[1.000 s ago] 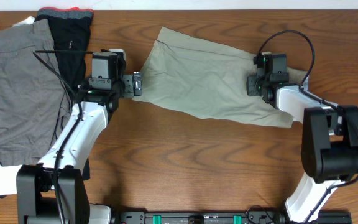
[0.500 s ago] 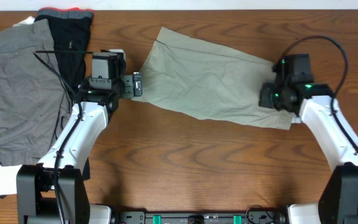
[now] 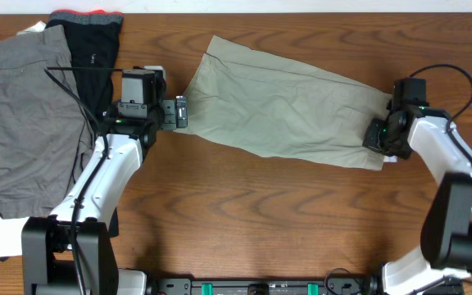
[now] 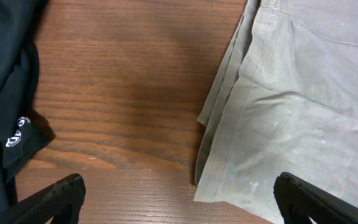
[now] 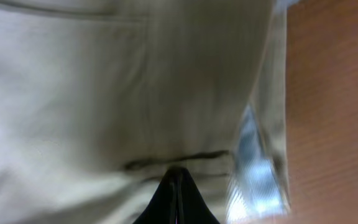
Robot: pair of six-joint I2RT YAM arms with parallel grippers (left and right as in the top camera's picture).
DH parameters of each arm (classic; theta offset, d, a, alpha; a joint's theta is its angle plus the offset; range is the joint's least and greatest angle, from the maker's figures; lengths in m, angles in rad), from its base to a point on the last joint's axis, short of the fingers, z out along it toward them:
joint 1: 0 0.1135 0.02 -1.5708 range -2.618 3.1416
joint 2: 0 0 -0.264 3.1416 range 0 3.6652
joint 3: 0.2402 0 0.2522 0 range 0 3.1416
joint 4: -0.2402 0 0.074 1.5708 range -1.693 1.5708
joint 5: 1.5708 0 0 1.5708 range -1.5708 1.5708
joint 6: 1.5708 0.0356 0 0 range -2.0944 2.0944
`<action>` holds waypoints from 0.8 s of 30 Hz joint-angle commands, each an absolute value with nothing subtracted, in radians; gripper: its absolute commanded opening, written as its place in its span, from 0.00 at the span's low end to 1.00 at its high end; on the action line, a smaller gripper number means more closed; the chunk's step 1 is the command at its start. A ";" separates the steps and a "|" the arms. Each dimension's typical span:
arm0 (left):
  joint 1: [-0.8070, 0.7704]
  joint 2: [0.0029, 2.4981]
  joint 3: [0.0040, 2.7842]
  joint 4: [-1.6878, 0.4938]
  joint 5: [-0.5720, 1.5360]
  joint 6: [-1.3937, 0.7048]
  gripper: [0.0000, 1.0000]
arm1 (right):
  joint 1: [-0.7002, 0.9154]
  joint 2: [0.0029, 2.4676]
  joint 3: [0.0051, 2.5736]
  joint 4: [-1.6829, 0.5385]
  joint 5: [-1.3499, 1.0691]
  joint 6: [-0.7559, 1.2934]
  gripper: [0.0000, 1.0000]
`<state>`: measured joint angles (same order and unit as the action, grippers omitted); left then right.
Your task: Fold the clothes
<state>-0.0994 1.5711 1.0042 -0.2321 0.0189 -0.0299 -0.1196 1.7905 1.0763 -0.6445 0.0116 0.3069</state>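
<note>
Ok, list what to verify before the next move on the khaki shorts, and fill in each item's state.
1. The khaki shorts lie spread on the table: ok.
2. The left gripper is open at the shorts' edge, holding nothing: ok.
3. The right gripper is shut over the other end: ok.
4. Fabric pinched in it: cannot tell.
5. The grey shorts and black garment lie apart from the khaki pair: ok.
6. Cloth smooth: not ok, creased.

the shorts [image 3: 285, 111] lie on the table [image 3: 244, 221] between left claw [image 3: 180, 111] and right claw [image 3: 375, 138], a garment pile [image 3: 23, 123] far left.
</note>
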 commanded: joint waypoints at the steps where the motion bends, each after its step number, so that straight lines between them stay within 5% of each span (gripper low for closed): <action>1: -0.099 1.581 1.014 -0.244 0.015 -0.043 0.98 | -0.128 1.864 1.075 -0.601 -0.001 0.321 0.01; 15: -0.098 1.581 1.014 -0.246 0.015 -0.043 0.98 | -0.128 2.114 1.075 -0.055 0.078 0.124 0.02; 24: -0.084 1.606 1.016 -0.170 0.110 -0.043 0.98 | -0.124 1.914 1.145 -0.133 -0.168 0.121 0.05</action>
